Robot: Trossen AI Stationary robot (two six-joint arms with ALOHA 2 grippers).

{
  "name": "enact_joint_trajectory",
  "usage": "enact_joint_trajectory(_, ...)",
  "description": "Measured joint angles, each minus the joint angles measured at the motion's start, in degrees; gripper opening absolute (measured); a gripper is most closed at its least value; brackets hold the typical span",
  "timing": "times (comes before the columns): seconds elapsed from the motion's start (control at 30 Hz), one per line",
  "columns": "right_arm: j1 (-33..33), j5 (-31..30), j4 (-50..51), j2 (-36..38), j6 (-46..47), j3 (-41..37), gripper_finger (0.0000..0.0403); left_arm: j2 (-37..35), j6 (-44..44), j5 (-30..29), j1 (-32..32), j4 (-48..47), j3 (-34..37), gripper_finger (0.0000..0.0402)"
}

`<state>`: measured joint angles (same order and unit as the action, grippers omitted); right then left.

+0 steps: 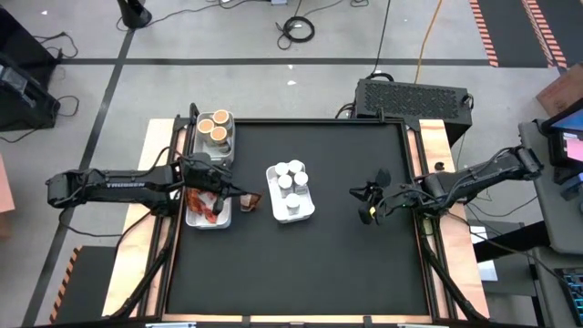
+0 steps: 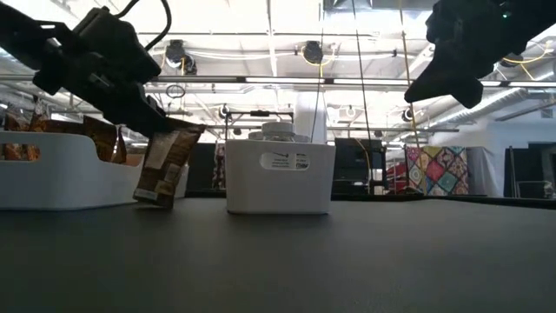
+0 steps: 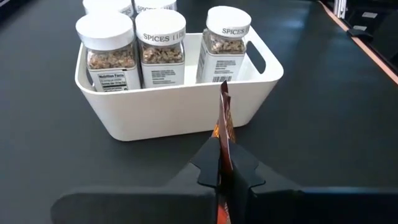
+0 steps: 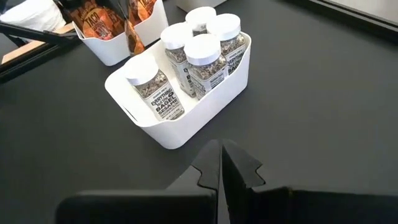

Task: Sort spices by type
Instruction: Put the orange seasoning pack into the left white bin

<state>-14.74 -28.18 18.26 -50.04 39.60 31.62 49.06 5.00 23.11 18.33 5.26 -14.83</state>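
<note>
My left gripper (image 1: 235, 193) (image 3: 222, 165) is shut on a reddish-brown crinkly packet (image 2: 165, 161), between the packet tray (image 1: 191, 219) and the jar tray (image 1: 310, 211). More packets (image 4: 112, 25) stand in the packet tray. Several white-capped jars (image 3: 160, 43) (image 4: 186, 56) stand upright in the jar tray. Three orange-topped tubs (image 1: 216, 126) sit in a third tray at the far left. My right gripper (image 1: 360, 193) (image 4: 221, 163) is shut, holds nothing, and hangs above the table to the right of the jar tray. My left gripper pinches the packet by its upper end (image 2: 178, 132) between both fingers, slanting down from the table's left. The left wrist view shows the packet edge-on (image 3: 224, 118) between the fingers. It hangs tilted below them. I cannot tell if its lower end (image 2: 155, 200) touches the table.
The black table top has open room on the near side and between the jar tray and my right gripper. A wooden border (image 1: 437, 146) frames the table. A black box (image 1: 414, 96) sits beyond the far right corner.
</note>
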Motion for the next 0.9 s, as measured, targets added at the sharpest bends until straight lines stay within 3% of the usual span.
enact_joint_trajectory(0.53, 0.01, 0.03, 0.14, 0.0, -0.25, 0.0, 0.0, -0.11, -0.19, 0.77, 0.0, -0.67, -2.97, 0.0111)
enact_joint_trajectory(0.77, 0.0, 1.49, 0.42, 0.0, -1.08, 0.0, 0.0, -0.11, 0.15, 0.68, 0.0, -13.09, -11.49, 0.013)
enact_joint_trajectory(0.9, 0.01, 1.5, 0.42, 0.0, -1.34, 0.0, 0.0, 0.01, -1.04, 0.62, 0.0, -24.79, -19.56, 0.013)
